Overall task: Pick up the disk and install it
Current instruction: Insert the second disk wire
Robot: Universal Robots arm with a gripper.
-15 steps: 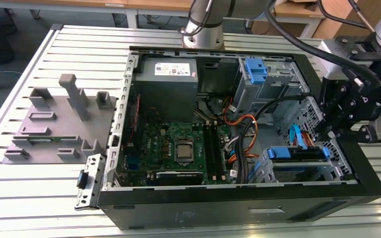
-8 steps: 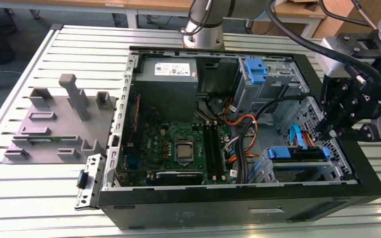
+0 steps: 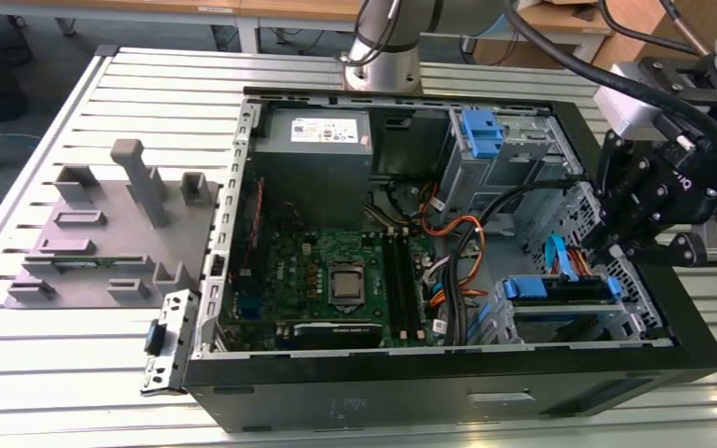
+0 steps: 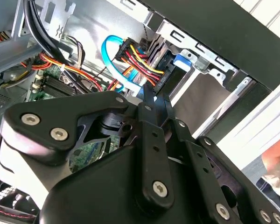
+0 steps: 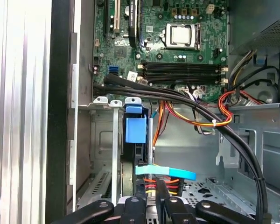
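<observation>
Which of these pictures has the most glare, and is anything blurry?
In the first wrist view the slatted metal table is washed out almost white. In the exterior view the table reflects softer light. In the second wrist view the gripper looms close and dark, and the bright corner behind it is smeared.

I count one claw of my own and one open computer case. Inside the case, in the exterior view, there is one motherboard at seven o'clock and one grey power supply box at eleven o'clock. Of blue plastic pieces there are several, among them one upright latch at one o'clock and one disk in its carrier at four o'clock. One processor socket sits on the board. Outside, at nine o'clock, stands one grey fixture tray.
</observation>
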